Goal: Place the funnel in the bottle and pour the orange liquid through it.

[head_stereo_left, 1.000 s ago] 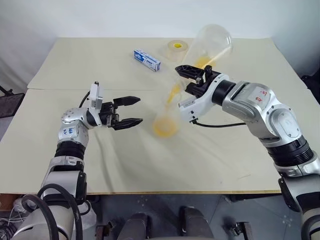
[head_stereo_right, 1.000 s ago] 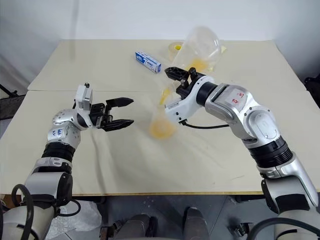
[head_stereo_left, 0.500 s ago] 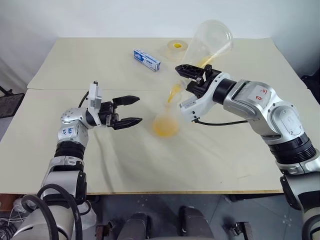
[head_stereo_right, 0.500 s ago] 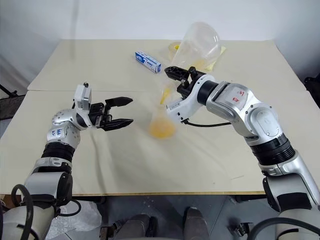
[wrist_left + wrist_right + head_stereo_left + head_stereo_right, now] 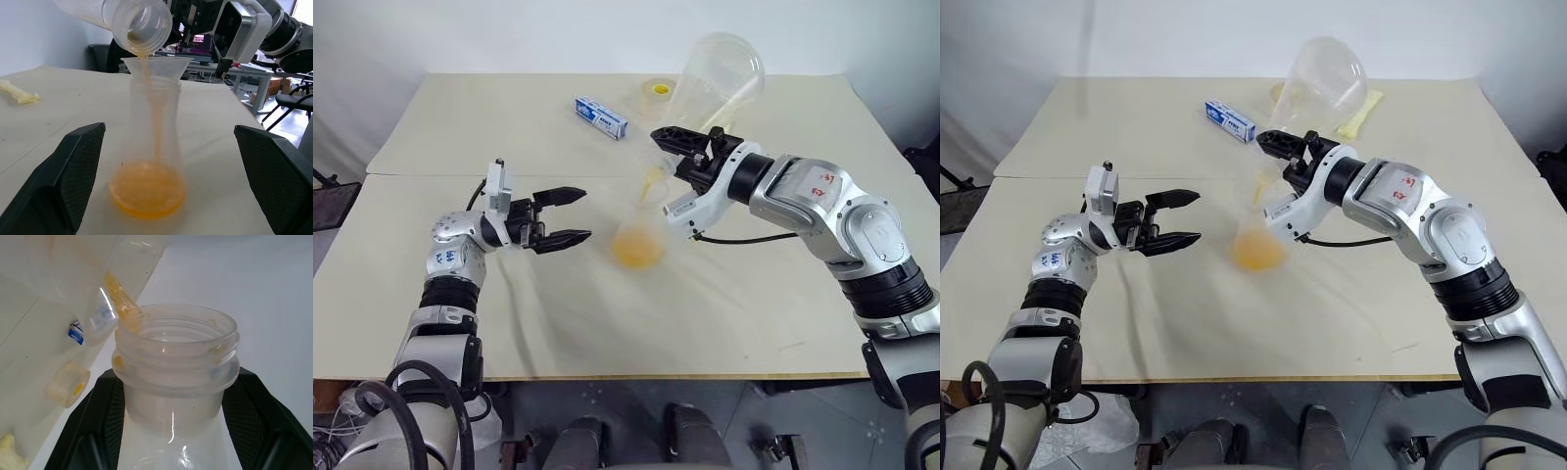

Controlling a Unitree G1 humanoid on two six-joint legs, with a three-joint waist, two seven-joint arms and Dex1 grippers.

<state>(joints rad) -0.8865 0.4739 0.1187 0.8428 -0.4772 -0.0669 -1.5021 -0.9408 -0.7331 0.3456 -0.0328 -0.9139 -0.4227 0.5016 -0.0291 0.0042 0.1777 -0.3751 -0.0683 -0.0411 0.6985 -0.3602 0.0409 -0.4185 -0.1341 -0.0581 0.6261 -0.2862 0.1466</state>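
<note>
The right gripper (image 5: 683,147), jaws clamped on the pouring flask (image 5: 715,83), is trickling orange liquid (image 5: 146,193) through the funnel (image 5: 155,67) into the bottle (image 5: 152,142); tilting gradually should be keeping the stream centred, left gripper (image 5: 566,215) jaws apart alongside.

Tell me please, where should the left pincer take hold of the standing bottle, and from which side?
Grip the bottle at its narrow neck, under the funnel, coming level from the robot's left, where the open left pincer stands. The base looks too wide, and the pouring container blocks the top.

No print can be read anywhere. The blue and white box (image 5: 601,117) near the table's (image 5: 460,127) far edge carries lettering too small to read. The red marks on the right arm (image 5: 818,179) are equally illegible.
</note>
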